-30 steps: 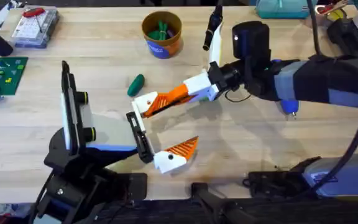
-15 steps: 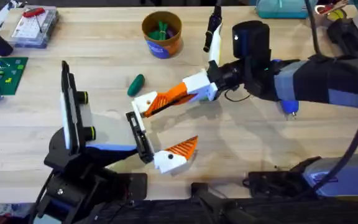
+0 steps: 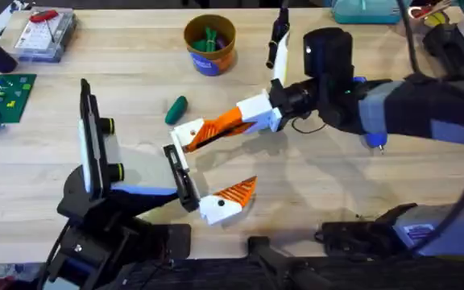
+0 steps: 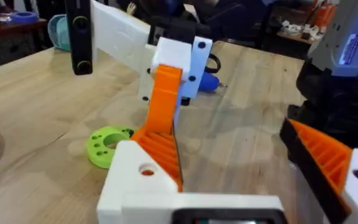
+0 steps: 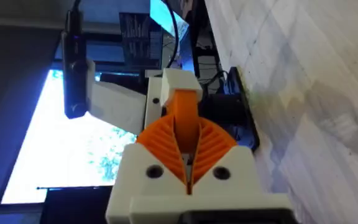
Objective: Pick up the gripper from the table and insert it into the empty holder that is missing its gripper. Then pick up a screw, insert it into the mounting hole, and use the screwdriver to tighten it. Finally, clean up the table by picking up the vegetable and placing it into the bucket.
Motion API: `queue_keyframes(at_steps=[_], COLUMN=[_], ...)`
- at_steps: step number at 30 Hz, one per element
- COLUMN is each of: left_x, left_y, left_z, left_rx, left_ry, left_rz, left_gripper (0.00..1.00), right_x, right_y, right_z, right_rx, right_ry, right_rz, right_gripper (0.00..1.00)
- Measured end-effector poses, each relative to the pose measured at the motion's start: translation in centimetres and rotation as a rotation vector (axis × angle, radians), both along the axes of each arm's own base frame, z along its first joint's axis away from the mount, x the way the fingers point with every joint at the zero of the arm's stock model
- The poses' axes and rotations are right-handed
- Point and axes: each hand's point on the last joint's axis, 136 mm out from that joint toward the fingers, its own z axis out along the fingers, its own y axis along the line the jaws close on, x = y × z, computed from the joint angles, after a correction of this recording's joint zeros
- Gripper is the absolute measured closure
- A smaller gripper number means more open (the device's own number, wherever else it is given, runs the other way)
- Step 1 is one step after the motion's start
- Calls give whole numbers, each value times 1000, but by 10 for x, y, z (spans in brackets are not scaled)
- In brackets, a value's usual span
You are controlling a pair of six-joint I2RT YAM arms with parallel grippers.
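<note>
The gripper (image 3: 188,134), a white block with an orange wedge tip, hangs over the table with my right gripper (image 3: 206,130) shut on its tip. Its base is right at the far end of the holder (image 3: 181,177), the black bar on my left arm; contact there is unclear. In the right wrist view the orange pads (image 5: 213,146) clamp the piece (image 5: 174,87). My left gripper (image 3: 209,182) is open, with its one mounted finger (image 3: 225,200) beside the bar. The vegetable (image 3: 176,109) lies beyond the piece. The bucket (image 3: 209,44) stands at the back. The screwdriver (image 3: 374,139) peeks out under my right arm.
A clear parts box (image 3: 45,34) with a small red-handled tool on it and a green board (image 3: 3,97) sit at the far left. My right arm's black wrist camera on its white mount is right of the bucket. A lime-green disc (image 4: 107,145) rests on the table under the held piece.
</note>
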Motion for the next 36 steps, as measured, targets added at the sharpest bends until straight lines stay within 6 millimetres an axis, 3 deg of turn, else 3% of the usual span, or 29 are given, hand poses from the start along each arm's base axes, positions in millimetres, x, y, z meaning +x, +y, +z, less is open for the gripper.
queue_keyframes(at_steps=[11,18,36], left_x=[-1,1,3], left_y=[0,1,1], left_z=[0,0,0], left_rx=[-2,-2,-4], left_ry=[5,7,12], left_rz=[-5,7,17], left_gripper=[10,10,10], right_x=[-7,-8,-8], right_y=[-4,5,6], right_z=[0,1,-1], right_rx=[-30,-11,-9], right_ry=[-69,-120,-52], right_rz=[-96,-129,-125], right_gripper=[995,995,995])
